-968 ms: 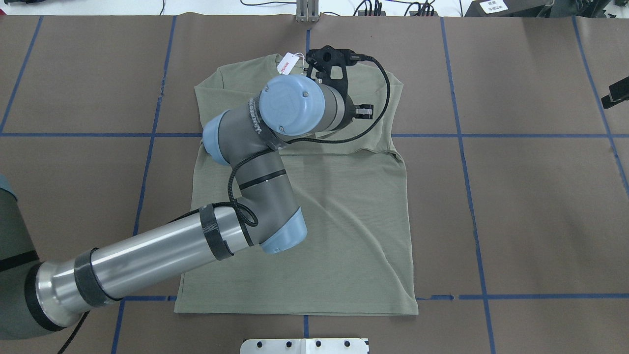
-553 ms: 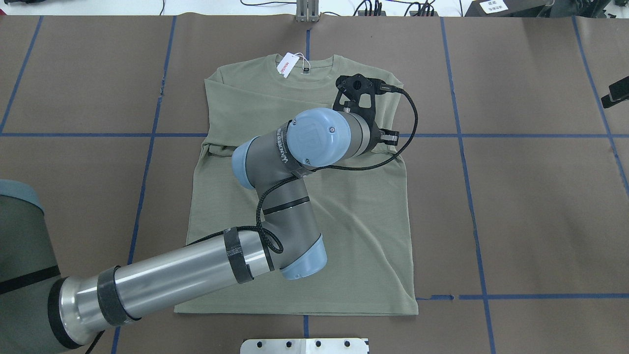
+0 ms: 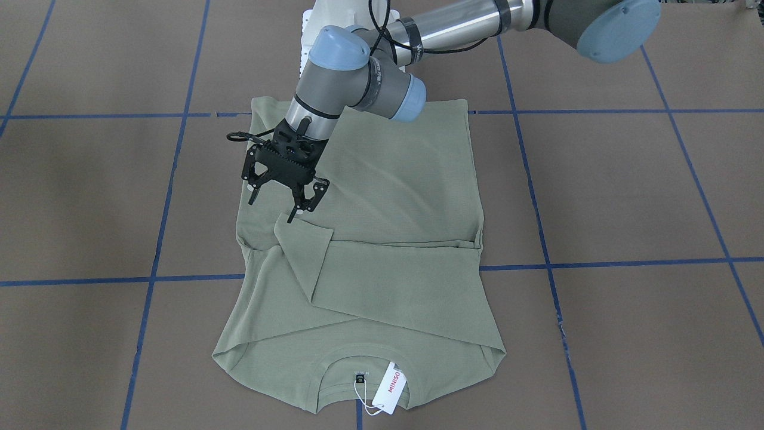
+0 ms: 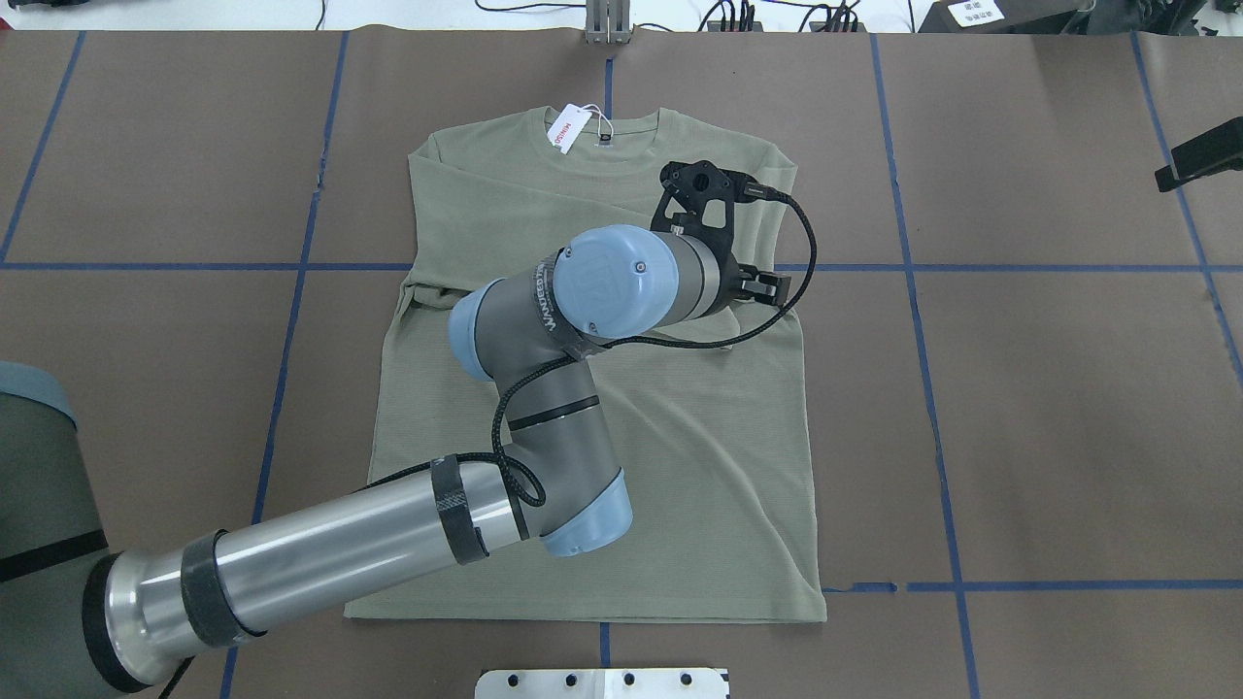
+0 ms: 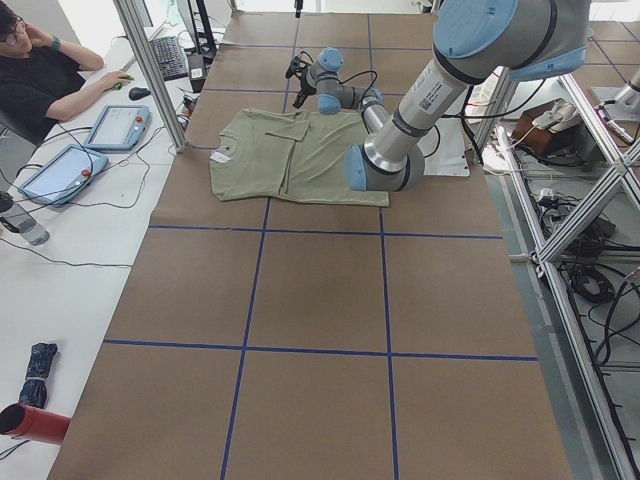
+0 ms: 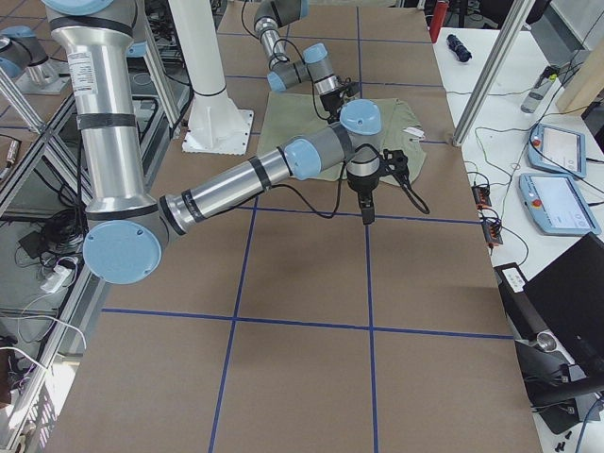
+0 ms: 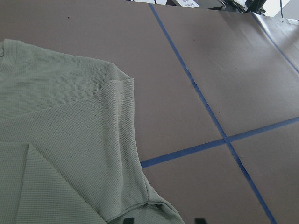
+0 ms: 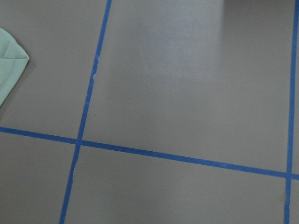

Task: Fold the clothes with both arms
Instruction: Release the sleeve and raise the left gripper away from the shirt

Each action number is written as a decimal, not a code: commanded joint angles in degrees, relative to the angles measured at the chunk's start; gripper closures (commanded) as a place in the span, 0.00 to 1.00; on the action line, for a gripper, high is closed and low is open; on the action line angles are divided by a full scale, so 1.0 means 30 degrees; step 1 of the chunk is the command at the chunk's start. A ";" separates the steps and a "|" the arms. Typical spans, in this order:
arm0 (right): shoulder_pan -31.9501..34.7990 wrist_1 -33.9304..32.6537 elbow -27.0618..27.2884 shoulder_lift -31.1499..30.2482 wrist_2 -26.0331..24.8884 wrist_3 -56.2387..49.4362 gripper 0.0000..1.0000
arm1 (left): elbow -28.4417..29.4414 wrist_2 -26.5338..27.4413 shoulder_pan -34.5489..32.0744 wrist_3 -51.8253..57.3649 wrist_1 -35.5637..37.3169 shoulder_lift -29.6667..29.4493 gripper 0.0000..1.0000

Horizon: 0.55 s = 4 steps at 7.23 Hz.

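left end effector [image 3: 285, 202] spread over shirt [image 3: 406, 179]

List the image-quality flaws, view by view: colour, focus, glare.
Right wrist view: soft overall, the shirt corner washed out to pale mint, a bright sheen on the table paper. Left wrist view: knit texture sharp nearby, far background blurred. Overhead: glare streaks along the silver tube of the left arm. Front-facing: even light, hang tag lettering legible.

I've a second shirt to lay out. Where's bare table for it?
Bare table spans from the shirt to the robot's-left edge, beyond the left arm; likewise past its other side, where the right pincer hangs above. Crowded: over the shirt, under the left pincer.
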 commanded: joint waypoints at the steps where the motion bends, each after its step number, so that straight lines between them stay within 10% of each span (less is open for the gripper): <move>1: -0.2364 0.1814 -0.0814 0.2271 -0.0451 0.2433 0.01 | -0.3397 -0.2986 -0.2360 0.2647 0.3917 0.2426 0.00; 4: -0.7900 0.0651 -0.2211 0.6400 -0.5334 0.8875 0.00 | -0.9121 -0.7327 -0.6347 0.7425 0.5164 0.8344 0.00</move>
